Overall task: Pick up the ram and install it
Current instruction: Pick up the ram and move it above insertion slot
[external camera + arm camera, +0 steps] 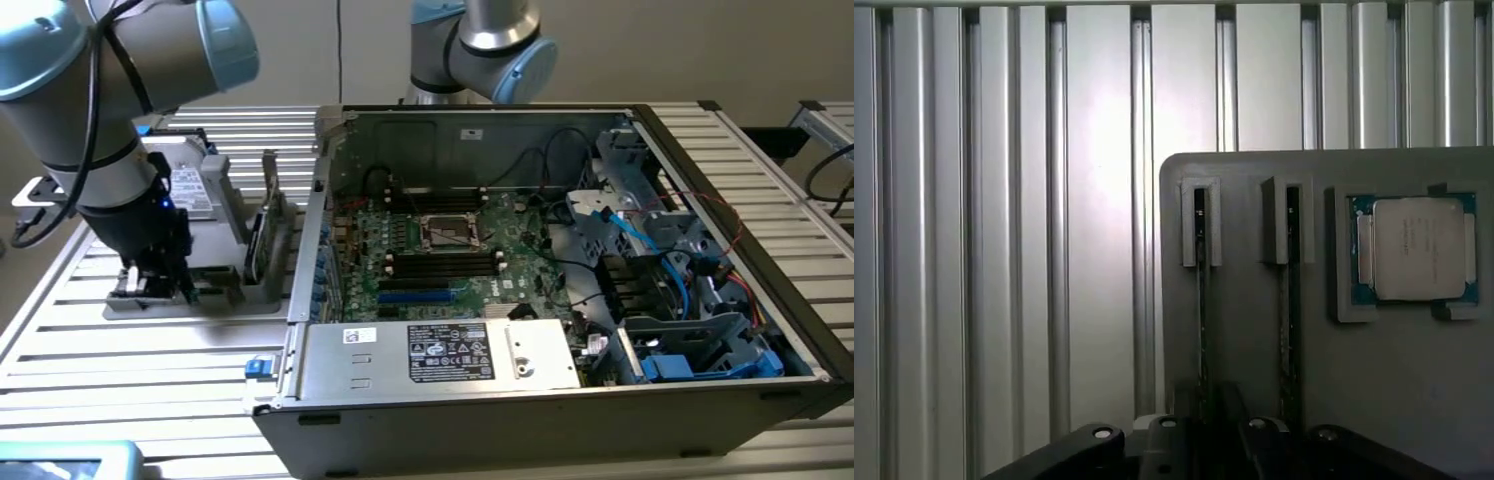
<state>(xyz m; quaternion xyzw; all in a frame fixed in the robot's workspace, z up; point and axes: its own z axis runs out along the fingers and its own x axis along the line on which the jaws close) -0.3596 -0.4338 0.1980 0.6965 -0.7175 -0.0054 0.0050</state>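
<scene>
Two ram sticks stand on edge in slots of a grey holder point(1254, 400). In the wrist view I see them edge-on as thin dark lines: one ram point(1200, 330) runs straight down into my gripper point(1204, 440), the other ram point(1291, 330) lies just beside it. In the exterior view my gripper point(154, 285) is down low on the grey holder point(220, 300), at the exterior view's left of the open computer case point(534, 400). The motherboard point(441, 250) with its dark memory slots point(434, 262) lies inside the case.
A square metallic processor chip point(1414, 250) sits in a pocket of the holder beside the rams. A silver hard drive point(194, 190) lies on the rear part of the holder. The ribbed aluminium table point(1004, 250) extends around it. A second robot arm point(481, 50) stands behind the case.
</scene>
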